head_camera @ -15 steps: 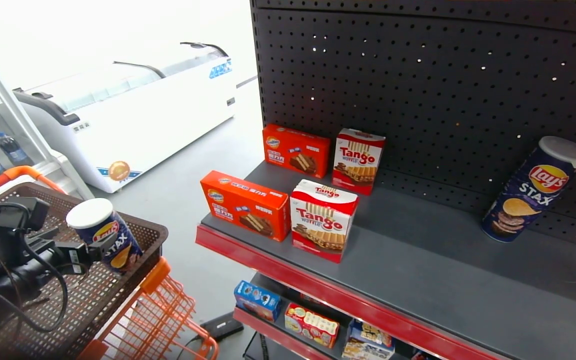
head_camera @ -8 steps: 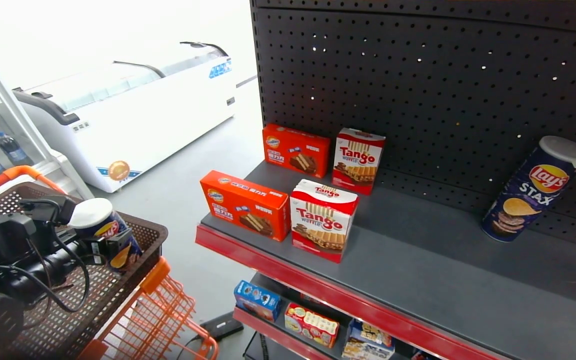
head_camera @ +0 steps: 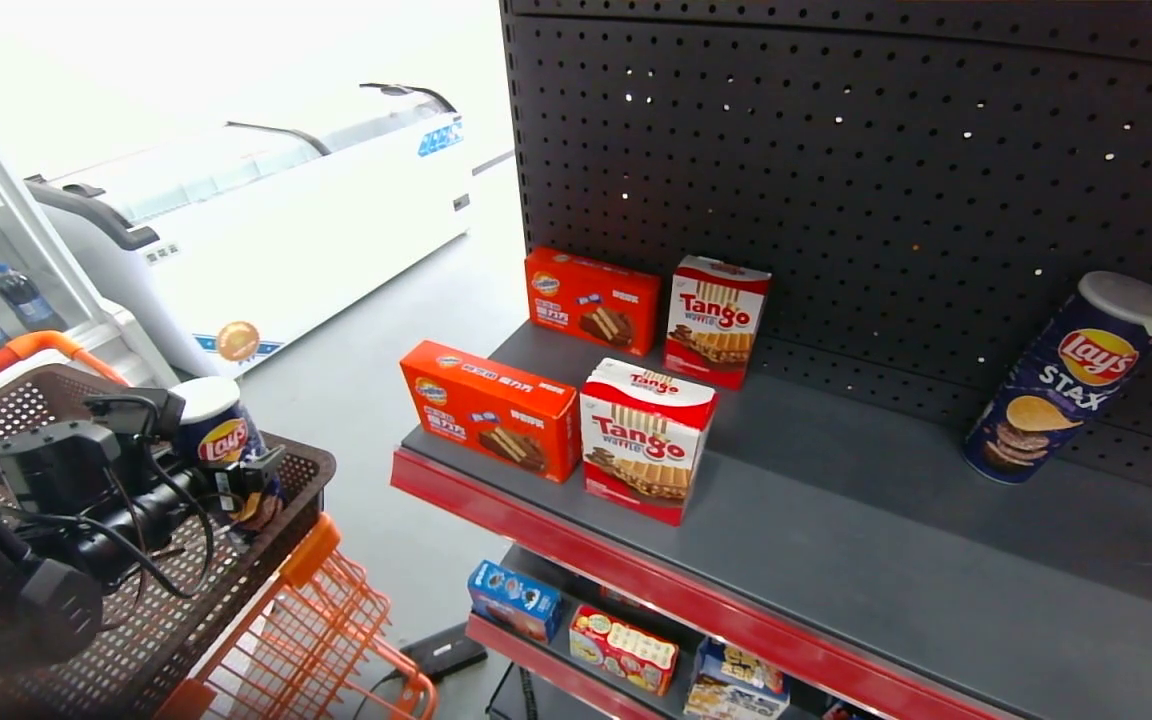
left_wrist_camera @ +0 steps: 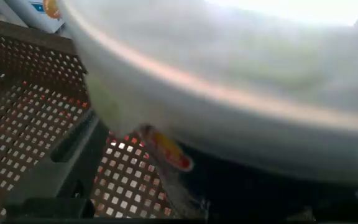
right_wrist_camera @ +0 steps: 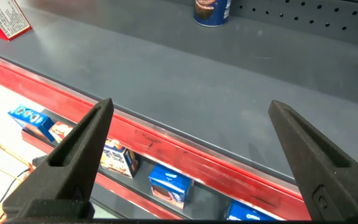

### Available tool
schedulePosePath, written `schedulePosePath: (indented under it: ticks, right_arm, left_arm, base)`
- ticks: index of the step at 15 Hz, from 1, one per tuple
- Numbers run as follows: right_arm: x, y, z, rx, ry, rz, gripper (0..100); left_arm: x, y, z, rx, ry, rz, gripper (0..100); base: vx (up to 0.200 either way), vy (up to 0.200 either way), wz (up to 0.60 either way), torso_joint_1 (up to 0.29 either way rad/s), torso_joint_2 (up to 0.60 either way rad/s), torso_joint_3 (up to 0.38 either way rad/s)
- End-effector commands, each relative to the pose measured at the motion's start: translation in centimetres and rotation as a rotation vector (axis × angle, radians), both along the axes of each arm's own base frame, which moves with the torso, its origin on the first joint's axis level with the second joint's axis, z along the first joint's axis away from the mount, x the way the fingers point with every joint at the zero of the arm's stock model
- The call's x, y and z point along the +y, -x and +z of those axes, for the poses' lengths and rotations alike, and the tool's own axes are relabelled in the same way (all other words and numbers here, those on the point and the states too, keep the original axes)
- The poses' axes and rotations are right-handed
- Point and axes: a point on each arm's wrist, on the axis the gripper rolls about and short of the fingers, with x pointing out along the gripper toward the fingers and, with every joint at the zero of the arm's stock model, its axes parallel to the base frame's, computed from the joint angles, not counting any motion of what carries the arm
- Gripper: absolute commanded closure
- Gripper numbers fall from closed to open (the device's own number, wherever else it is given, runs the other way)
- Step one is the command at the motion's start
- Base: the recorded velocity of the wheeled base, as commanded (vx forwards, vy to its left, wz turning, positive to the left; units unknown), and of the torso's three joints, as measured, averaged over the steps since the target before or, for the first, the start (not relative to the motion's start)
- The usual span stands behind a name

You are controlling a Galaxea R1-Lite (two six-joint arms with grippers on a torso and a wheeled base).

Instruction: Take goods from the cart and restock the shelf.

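Observation:
A dark blue chip can (head_camera: 221, 438) with a white lid stands tilted in the brown cart basket (head_camera: 308, 466). My left gripper (head_camera: 241, 478) is just starting to close on its body just below the lid. The left wrist view has the can's lid (left_wrist_camera: 229, 81) very close and blurred, over the basket's mesh (left_wrist_camera: 17, 124). A second chip can (head_camera: 1071, 380) leans against the pegboard at the back right of the grey shelf (head_camera: 836, 520). My right gripper (right_wrist_camera: 191, 106) is open above the shelf's front edge, nothing between its fingers, with that can's base (right_wrist_camera: 212, 11) far beyond it.
Two orange boxes (head_camera: 489, 410) (head_camera: 591, 300) and two red-and-white wafer boxes (head_camera: 646, 440) (head_camera: 716, 320) fill the shelf's left end. The shelf's middle is bare grey. Small boxes (head_camera: 626, 650) sit on the lower shelf. A white chest freezer (head_camera: 266, 220) stands behind the cart.
My left gripper closed in on the chip can, moving down and right; the can has turned so its label faces a different way.

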Motion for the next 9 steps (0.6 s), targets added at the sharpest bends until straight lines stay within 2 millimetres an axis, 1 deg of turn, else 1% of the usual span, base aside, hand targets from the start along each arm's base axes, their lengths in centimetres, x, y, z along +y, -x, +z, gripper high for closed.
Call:
schedulePosePath:
  ticks: [1, 3, 5, 7, 9]
  right_arm:
    - [0.0, 0.0, 0.0, 0.000, 0.000, 0.000, 0]
    - [0.0, 0.0, 0.0, 0.000, 0.000, 0.000, 0]
    - [0.0, 0.0, 0.0, 0.000, 0.000, 0.000, 0]
    - [0.0, 0.0, 0.0, 0.000, 0.000, 0.000, 0]
    - [0.0, 0.0, 0.0, 0.000, 0.000, 0.000, 0]
  left_arm:
    - [0.0, -0.6, -0.7, 0.013, 0.004, -0.005, 100]
    - [0.0, -0.6, -0.6, 0.014, 0.004, -0.005, 100]
    - [-0.4, -0.8, -0.3, -0.002, -0.001, -0.018, 100]
    - [-0.8, -0.7, 1.1, -0.041, -0.015, -0.023, 100]
    - [-0.9, -0.3, 5.3, -0.134, -0.041, -0.021, 100]
  base:
    - [0.000, 0.000, 0.00, 0.000, 0.00, 0.000]
    - [0.000, 0.000, 0.00, 0.000, 0.00, 0.000]
    - [0.000, 0.000, 0.00, 0.000, 0.00, 0.000]
    - [0.000, 0.000, 0.00, 0.000, 0.00, 0.000]
    - [0.000, 0.000, 0.00, 0.000, 0.00, 0.000]
